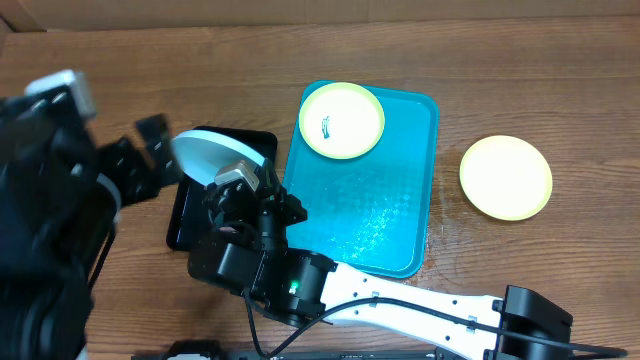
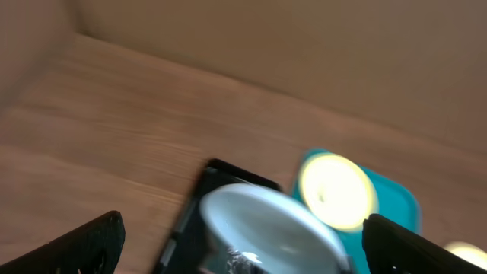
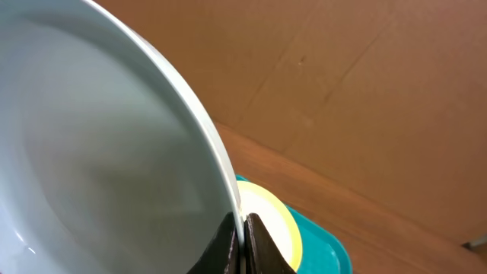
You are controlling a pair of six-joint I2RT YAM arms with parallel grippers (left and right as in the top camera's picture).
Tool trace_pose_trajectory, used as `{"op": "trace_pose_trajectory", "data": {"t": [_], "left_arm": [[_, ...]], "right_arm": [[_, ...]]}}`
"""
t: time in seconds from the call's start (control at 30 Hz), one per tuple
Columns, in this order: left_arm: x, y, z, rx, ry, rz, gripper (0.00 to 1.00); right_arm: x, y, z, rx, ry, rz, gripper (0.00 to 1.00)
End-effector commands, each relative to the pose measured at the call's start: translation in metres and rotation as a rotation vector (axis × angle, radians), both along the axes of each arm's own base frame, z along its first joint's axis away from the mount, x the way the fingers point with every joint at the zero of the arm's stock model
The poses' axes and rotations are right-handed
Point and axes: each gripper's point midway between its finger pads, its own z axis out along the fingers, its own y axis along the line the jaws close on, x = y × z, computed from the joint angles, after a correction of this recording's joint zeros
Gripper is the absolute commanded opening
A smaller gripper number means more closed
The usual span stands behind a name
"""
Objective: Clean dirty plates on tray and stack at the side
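Observation:
A white-bluish plate (image 1: 212,152) is held tilted over a black tray (image 1: 190,215). My right gripper (image 1: 238,170) is shut on its rim, as the right wrist view shows (image 3: 242,228), with the plate (image 3: 99,152) filling the left of that view. My left gripper (image 1: 155,150) is open, just left of this plate; in the left wrist view its fingers (image 2: 242,221) spread wide around the blurred plate (image 2: 266,224). One yellow-green plate (image 1: 342,120) with a dark teal smudge lies at the far end of the turquoise tray (image 1: 375,210). Another yellow-green plate (image 1: 506,177) lies on the table to the right.
The black tray (image 2: 190,221) sits left of the turquoise tray, mostly hidden under the arms. The right arm (image 1: 400,305) stretches along the table's front edge. A cardboard wall (image 1: 320,15) stands along the back.

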Motion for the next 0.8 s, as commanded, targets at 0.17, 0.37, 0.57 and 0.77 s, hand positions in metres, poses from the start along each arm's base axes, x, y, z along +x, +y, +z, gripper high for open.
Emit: {"op": "trace_pose_trajectory", "data": {"t": [0.17,0.37,0.57,0.77], "left_arm": [[-0.051,0.045,0.003,0.130,0.025,0.235,1.00],[-0.055,0.045,-0.003,0.133,0.056,0.232,1.00],[-0.055,0.045,-0.003,0.133,0.056,0.232,1.00],[-0.055,0.045,-0.003,0.133,0.056,0.232,1.00]], "right_arm": [[0.021,-0.007,0.015,0.289,0.026,-0.042,0.04],[0.023,0.007,0.000,0.513,0.305,0.110,0.07],[0.040,-0.046,0.055,0.819,0.528,0.242,0.07],[0.071,-0.194,0.073,1.015,0.635,0.085,0.09]]}}
